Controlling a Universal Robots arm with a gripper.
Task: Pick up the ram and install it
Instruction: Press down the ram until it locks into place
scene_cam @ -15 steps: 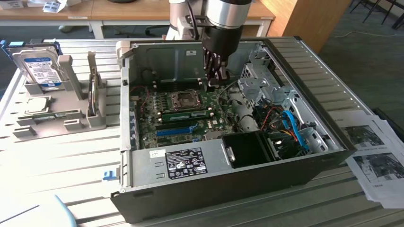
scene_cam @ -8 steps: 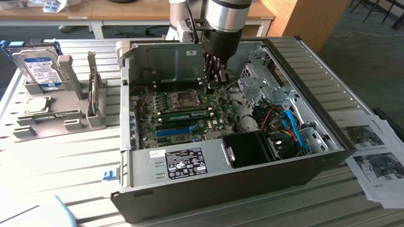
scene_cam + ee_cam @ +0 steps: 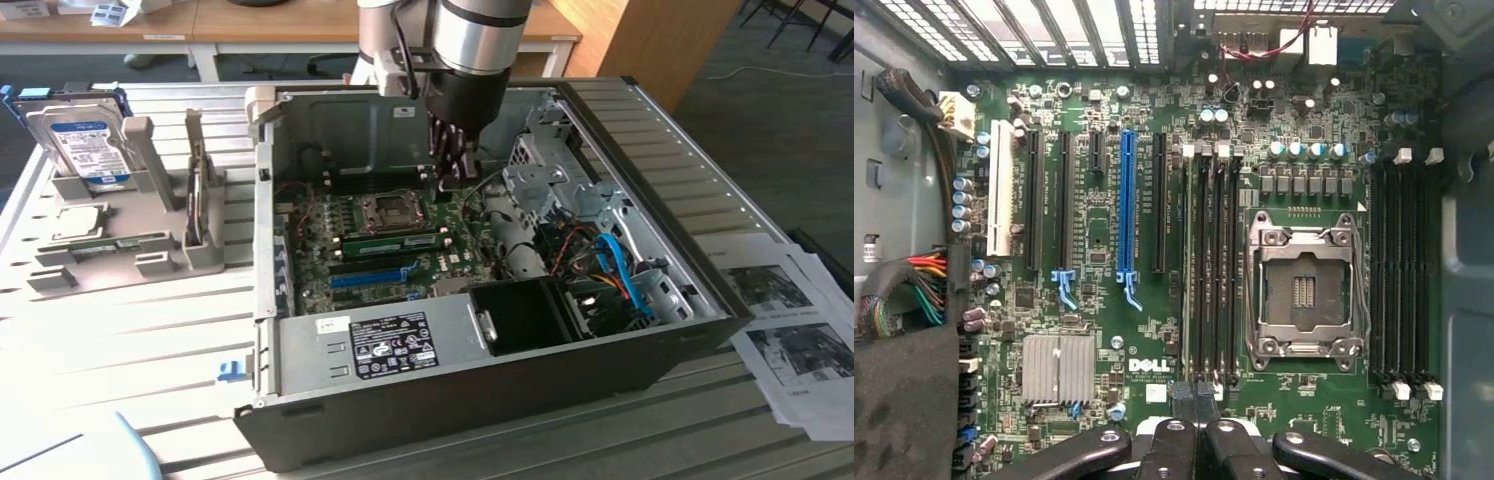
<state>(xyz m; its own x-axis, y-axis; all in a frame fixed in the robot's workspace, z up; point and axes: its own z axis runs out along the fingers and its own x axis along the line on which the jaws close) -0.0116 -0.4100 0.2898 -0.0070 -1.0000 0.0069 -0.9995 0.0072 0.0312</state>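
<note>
Your gripper hangs over the motherboard, fingers together on nothing, just beside the CPU socket. The ram sits slotted beside that socket; looks installed.

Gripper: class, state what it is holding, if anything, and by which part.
Nothing appears held: the gripper is shut over the motherboard with no object between its fingertips. A green ram sits in a slot.

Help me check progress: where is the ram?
In the exterior view, the ram sits on the motherboard between the CPU socket and the blue slot.
</note>
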